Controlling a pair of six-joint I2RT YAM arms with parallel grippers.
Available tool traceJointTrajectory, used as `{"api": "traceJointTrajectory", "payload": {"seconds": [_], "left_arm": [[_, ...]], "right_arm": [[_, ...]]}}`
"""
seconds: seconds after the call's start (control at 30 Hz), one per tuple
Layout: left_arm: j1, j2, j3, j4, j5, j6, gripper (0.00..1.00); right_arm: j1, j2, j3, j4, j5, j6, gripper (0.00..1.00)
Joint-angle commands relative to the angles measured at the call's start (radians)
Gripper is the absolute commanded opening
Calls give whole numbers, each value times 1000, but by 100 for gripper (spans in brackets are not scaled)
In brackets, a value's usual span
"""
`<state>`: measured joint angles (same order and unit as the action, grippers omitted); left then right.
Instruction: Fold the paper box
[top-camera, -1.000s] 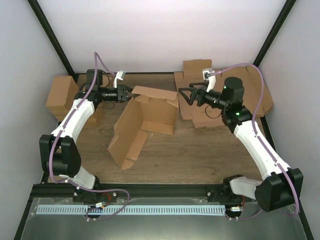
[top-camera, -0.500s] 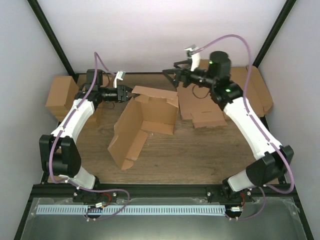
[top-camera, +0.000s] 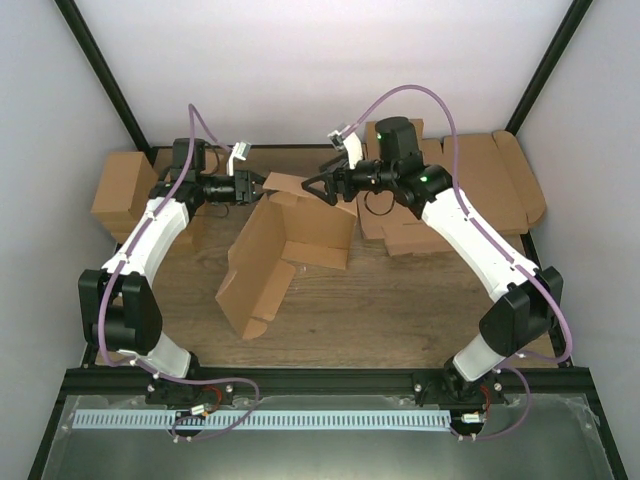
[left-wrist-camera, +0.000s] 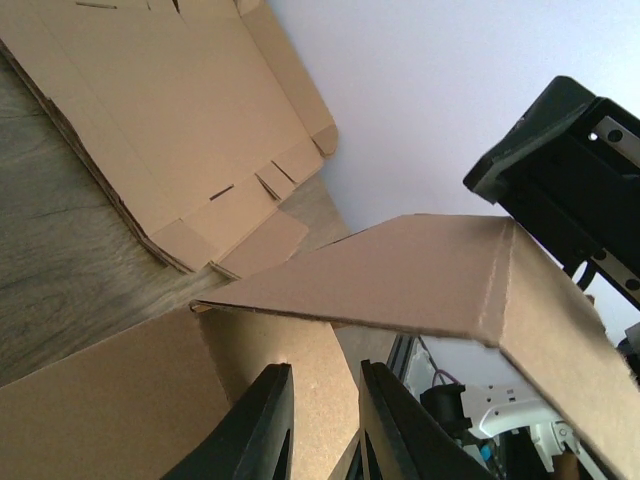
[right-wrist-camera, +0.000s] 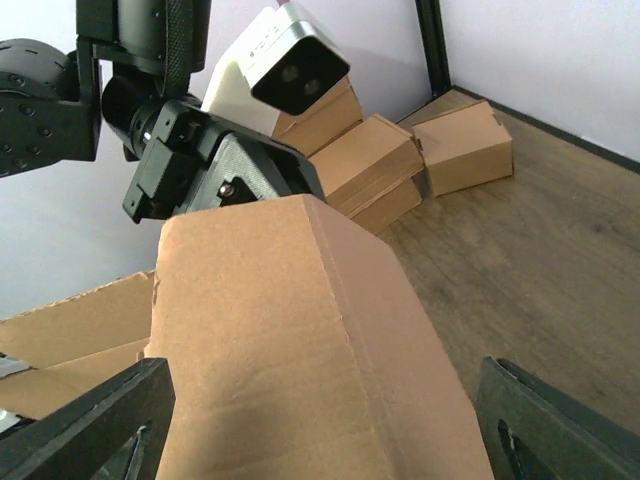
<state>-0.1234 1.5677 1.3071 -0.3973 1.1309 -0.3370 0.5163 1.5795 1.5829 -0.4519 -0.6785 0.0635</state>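
The paper box (top-camera: 285, 250) stands half folded mid-table, one long panel sloping down to the front left and a flap raised at its back edge. My left gripper (top-camera: 262, 187) is part open at the back left corner of that flap; in the left wrist view the cardboard (left-wrist-camera: 420, 270) fills the narrow gap at the left gripper (left-wrist-camera: 325, 370). From the right, my right gripper (top-camera: 318, 185) reaches the same flap with its jaws wide open. In the right wrist view the creased flap (right-wrist-camera: 290, 340) lies between the fingers (right-wrist-camera: 90, 430) of the right gripper (right-wrist-camera: 325, 440), apart from them.
Flat die-cut cardboard sheets (top-camera: 470, 190) are stacked at the back right, also seen in the left wrist view (left-wrist-camera: 170, 120). Folded brown cartons (top-camera: 122, 190) sit at the back left by the wall, seen too in the right wrist view (right-wrist-camera: 460, 145). Black frame posts flank the table.
The right arm swung left from over the flat sheets to the box's raised flap, its jaws narrowing slightly. The left arm and box have not moved.
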Motion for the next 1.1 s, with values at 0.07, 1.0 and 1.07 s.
{"api": "traceJointTrajectory", "payload": {"seconds": [0.07, 1.0, 1.07], "left_arm": [[-7, -7, -10, -49, -24, 12, 21], [-24, -302, 137, -484, -507, 267, 75], [-30, -318, 116, -483, -521, 272, 77]], "right_arm": [[14, -16, 13, -43, -29, -57, 84], [39, 30, 65, -110, 126, -149, 91], [52, 40, 73, -129, 157, -163, 91]]}}
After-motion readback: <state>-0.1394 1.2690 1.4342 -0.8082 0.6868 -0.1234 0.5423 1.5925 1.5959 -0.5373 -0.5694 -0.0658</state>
